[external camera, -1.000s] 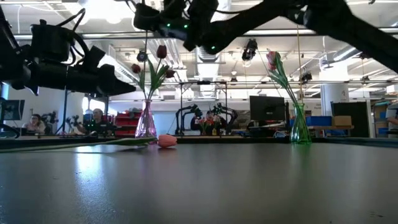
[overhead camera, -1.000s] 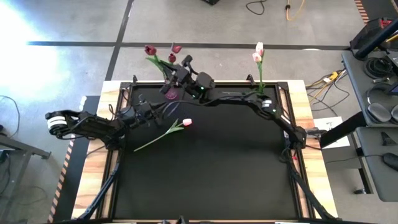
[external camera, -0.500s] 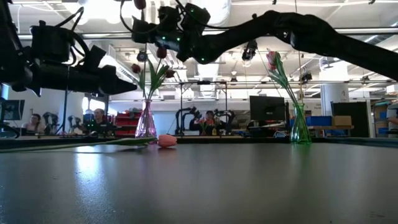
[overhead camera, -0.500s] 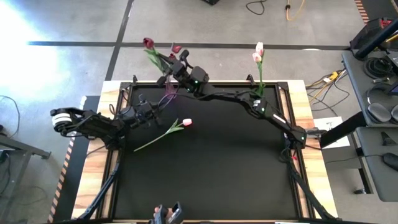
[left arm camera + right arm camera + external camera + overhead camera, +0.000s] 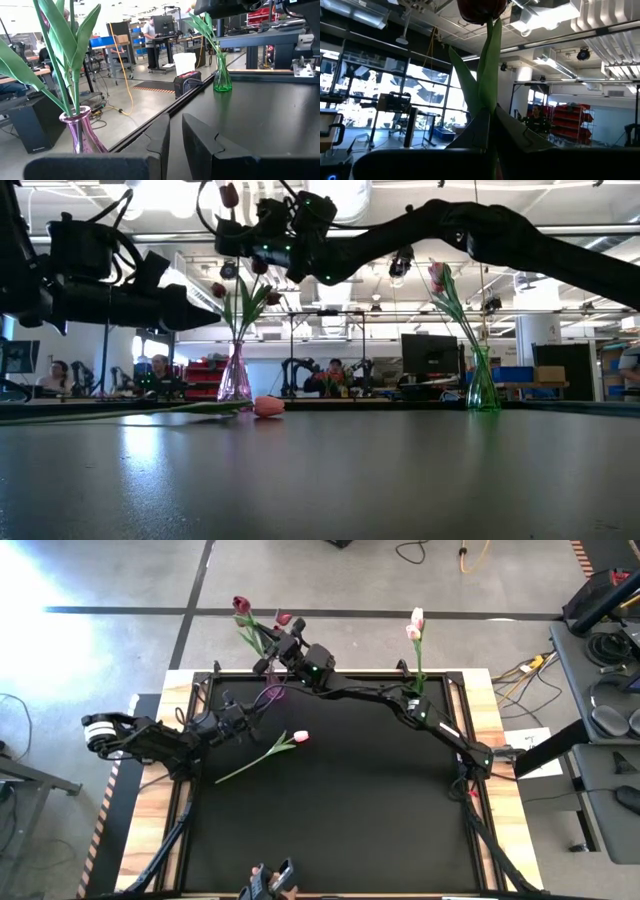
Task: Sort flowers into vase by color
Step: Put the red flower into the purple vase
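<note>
While a maroon tulip (image 5: 482, 7) is clamped in the right tool (image 5: 268, 652) above the pink vase (image 5: 235, 377) at upper left, insertion is judged underway; lowering the stem into the neck is called for. One pink tulip (image 5: 270, 751) lies on the tabletop (image 5: 340, 810); the left tool (image 5: 243, 723) waits nearby, nearly together, empty.

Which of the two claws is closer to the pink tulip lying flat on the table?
The left claw. It hovers just beside the pink tulip, while the right claw is farther back over the purple vase, gripping a maroon tulip.
</note>
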